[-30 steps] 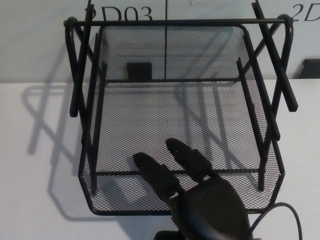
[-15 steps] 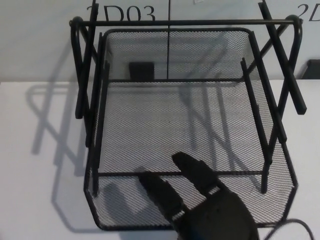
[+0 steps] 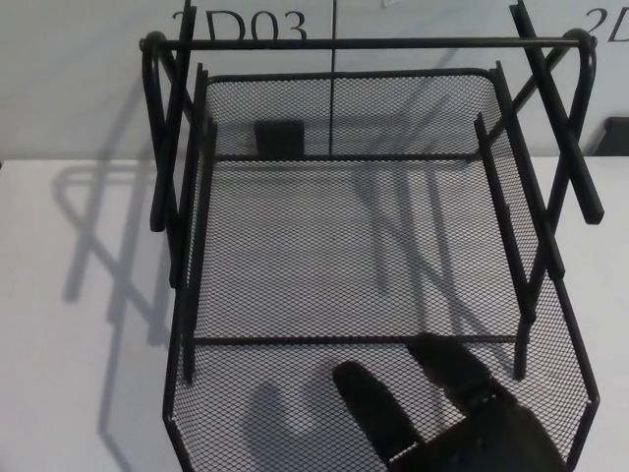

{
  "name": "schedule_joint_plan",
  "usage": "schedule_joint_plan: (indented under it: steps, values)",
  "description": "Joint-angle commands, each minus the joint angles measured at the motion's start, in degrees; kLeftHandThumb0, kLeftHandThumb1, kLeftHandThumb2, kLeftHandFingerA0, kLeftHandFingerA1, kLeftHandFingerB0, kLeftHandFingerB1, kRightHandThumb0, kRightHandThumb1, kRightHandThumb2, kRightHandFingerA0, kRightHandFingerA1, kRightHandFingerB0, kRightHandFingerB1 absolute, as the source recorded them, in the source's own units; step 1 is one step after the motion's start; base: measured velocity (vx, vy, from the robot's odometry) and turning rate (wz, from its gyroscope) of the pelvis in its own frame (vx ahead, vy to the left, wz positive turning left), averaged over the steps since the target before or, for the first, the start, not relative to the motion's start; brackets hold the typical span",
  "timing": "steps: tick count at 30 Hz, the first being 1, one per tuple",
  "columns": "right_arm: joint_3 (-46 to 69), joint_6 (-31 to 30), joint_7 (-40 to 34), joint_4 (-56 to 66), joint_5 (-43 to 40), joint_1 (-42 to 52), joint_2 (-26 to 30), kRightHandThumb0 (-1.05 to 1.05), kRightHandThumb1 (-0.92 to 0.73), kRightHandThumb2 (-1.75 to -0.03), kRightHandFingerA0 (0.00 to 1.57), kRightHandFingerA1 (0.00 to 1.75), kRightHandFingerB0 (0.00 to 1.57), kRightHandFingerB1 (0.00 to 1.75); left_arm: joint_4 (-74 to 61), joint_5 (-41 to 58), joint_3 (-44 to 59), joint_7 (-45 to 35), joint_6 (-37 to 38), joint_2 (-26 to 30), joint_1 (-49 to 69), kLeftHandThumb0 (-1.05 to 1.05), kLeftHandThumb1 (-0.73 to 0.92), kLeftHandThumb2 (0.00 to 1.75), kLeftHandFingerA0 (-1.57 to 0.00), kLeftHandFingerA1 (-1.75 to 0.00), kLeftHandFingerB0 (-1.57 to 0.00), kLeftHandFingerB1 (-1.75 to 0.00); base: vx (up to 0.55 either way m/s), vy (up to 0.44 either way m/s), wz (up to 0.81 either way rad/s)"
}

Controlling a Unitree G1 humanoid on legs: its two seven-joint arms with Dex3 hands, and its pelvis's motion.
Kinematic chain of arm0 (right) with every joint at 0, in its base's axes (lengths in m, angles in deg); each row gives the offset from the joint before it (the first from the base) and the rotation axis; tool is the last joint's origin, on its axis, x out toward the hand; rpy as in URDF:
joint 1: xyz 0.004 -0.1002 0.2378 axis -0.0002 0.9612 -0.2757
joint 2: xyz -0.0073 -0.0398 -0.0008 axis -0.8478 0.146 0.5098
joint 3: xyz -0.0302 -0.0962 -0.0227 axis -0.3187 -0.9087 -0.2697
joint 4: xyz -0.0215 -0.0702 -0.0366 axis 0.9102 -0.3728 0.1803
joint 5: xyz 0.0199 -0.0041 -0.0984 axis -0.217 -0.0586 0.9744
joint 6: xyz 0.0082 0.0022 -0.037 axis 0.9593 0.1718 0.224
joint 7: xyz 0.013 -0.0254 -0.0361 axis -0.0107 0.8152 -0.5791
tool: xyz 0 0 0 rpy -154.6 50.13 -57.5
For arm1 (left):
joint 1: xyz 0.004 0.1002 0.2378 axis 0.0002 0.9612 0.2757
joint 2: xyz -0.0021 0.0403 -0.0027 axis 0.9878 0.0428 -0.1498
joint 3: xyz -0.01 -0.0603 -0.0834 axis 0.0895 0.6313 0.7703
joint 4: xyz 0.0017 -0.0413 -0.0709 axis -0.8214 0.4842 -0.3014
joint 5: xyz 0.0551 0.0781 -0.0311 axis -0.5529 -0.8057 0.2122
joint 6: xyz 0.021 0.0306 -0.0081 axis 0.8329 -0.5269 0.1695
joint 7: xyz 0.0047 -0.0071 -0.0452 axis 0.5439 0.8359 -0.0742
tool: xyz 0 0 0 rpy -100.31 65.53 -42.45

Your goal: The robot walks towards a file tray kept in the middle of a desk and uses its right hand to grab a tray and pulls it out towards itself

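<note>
A black wire-mesh file tray (image 3: pixel 578 366) sits in a black metal rack (image 3: pixel 364 43) on the white desk (image 3: pixel 59 393). The tray sticks out of the rack toward me, and its front end runs past the bottom of the picture. My right hand (image 3: pixel 462 418) comes in from the bottom right. Two fingers (image 3: pixel 375 411) lie stretched inside the tray over its front end, so the hand holds the tray there. The thumb and the tray's front rim are hidden. My left hand does not show.
The rack's slanted side bars (image 3: pixel 565 147) stand on either side of the tray. Behind it is a pale wall lettered "2D03". A small black block (image 3: pixel 278 137) shows through the back mesh, and a dark object (image 3: pixel 614 136) sits at the right edge.
My right hand has drawn back toward me and lower in the picture, and the tray has slid out of the rack with it. The camera has shifted slightly.
</note>
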State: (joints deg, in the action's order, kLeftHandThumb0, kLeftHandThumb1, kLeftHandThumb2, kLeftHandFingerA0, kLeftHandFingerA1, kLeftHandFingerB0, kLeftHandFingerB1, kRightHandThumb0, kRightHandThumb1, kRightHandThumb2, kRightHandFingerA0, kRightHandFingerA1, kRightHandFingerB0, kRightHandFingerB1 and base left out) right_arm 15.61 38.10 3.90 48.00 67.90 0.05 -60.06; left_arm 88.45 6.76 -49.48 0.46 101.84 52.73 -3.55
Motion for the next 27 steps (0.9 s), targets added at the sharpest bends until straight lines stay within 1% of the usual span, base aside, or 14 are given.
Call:
schedule_joint_plan:
  steps: [1,2,4,7,8,11,12,13,15,17,18,22,26,27]
  values:
    - [-26.3,0.4,7.7,8.6,13.3,22.8,3.5,-0.81,-0.57,-0.92,0.46,0.5,0.32,0.47,0.3,-1.4,0.1,-1.0,-0.3,3.4,-0.3,-0.64,0.44,0.55,-0.78,-0.67,-0.41,-0.54,0.0,0.0,0.0]
    - [-26.6,-0.2,7.2,8.0,13.3,23.2,3.8,-0.74,-0.66,-0.61,0.53,0.36,0.4,0.35,0.1,-1.1,0.3,-1.5,-0.2,3.4,-0.2,-0.63,0.31,0.8,-0.75,-0.75,-0.36,-0.59,0.0,0.0,0.0]
    - [-27.2,-1.5,6.6,6.6,13.3,24.0,4.2,-0.75,-0.65,-0.61,0.52,0.36,0.42,0.34,0.4,-1.4,0.1,-1.6,0.6,3.6,-0.1,-0.66,0.44,0.54,-0.72,-0.67,-0.4,-0.54,0.0,0.0,0.0]
    - [-27.9,-3.5,5.5,4.3,13.3,24.8,4.6,-0.75,-0.66,-0.61,0.51,0.36,0.4,0.35,0.2,-0.8,0.5,-2.1,0.6,3.4,0.0,-0.66,0.44,0.54,-0.72,-0.68,-0.42,-0.55,0.0,0.0,0.0]
    - [-27.7,-4.0,5.1,2.7,13.3,24.9,4.6,-0.77,-0.66,-0.61,0.5,0.36,0.41,0.36,-0.7,-1.9,-0.4,-1.5,1.0,3.8,0.3,-0.67,0.33,0.82,-0.72,-0.75,-0.37,-0.6,0.0,0.0,0.0]
    - [-27.7,-4.9,4.7,1.3,12.8,25.2,5.1,-0.75,-0.66,-0.61,0.5,0.36,0.41,0.36,-1.3,-2.0,-0.5,-1.4,0.8,3.9,0.5,-0.65,0.45,0.54,-0.76,-0.75,-0.41,-0.54,0.0,0.0,0.0]
    - [-27.6,-4.9,4.6,1.0,12.1,25.3,5.5,-0.75,-0.66,-0.61,0.5,0.36,0.42,0.36,-0.6,-1.8,-0.3,-1.8,1.2,3.9,0.3,-0.66,0.32,0.81,-0.75,-0.74,-0.37,-0.59,0.0,0.0,0.0]
    - [-27.5,-5.0,3.7,0.6,11.1,25.4,6.0,-0.75,-0.65,-0.61,0.51,0.37,0.42,0.36,-0.1,-1.1,0.3,-2.0,0.2,3.6,-0.2,-0.59,0.43,0.54,-0.8,-0.65,-0.42,-0.52,0.0,0.0,0.0]
    - [-27.6,-5.0,1.0,0.0,9.2,25.8,7.4,-0.77,-0.63,-0.6,0.52,0.39,0.42,0.4,0.5,-0.7,0.7,-1.4,-1.2,3.1,-0.9,-0.57,0.31,0.79,-0.76,-0.72,-0.38,-0.59,0.0,0.0,0.0]
    - [-27.7,-4.8,-0.6,-0.3,7.7,26.2,8.6,-0.82,-0.54,-0.93,0.46,0.53,0.33,0.51,0.2,-1.8,-0.2,-0.4,-1.2,3.2,-0.9,-0.56,0.31,0.79,-0.75,-0.72,-0.37,-0.6,0.0,0.0,0.0]
    - [-27.8,-4.8,-1.4,-0.4,7.6,26.1,9.1,-0.78,-0.64,-0.6,0.51,0.43,0.39,0.43,-0.2,-2.1,-0.4,-0.2,-1.2,3.3,-0.8,-0.59,0.31,0.81,-0.76,-0.73,-0.37,-0.61,0.0,0.0,0.0]
    - [-28.5,-4.2,-2.5,0.6,6.1,26.6,11.4,-0.77,-0.65,-0.6,0.48,0.45,0.35,0.44,0.4,-2.6,-0.7,-0.1,-0.8,3.6,-1.2,-0.59,0.43,0.54,-0.82,-0.64,-0.41,-0.53,0.0,0.0,0.0]
    - [-28.9,-4.9,-5.2,-0.1,6.3,26.5,13.7,-0.83,-0.68,-0.61,0.5,0.45,0.36,0.45,1.4,-1.9,-0.2,-1.3,-0.1,3.7,-1.3,-0.6,0.31,0.8,-0.77,-0.72,-0.36,-0.6,0.0,0.0,0.0]
    - [-28.6,-4.9,-7.4,-1.2,6.2,25.6,14.5,-0.83,-0.54,-0.97,0.45,0.55,0.31,0.54,1.7,-1.4,0.3,-1.4,-0.7,3.4,-1.5,-0.58,0.31,0.79,-0.77,-0.72,-0.37,-0.59,0.0,0.0,0.0]
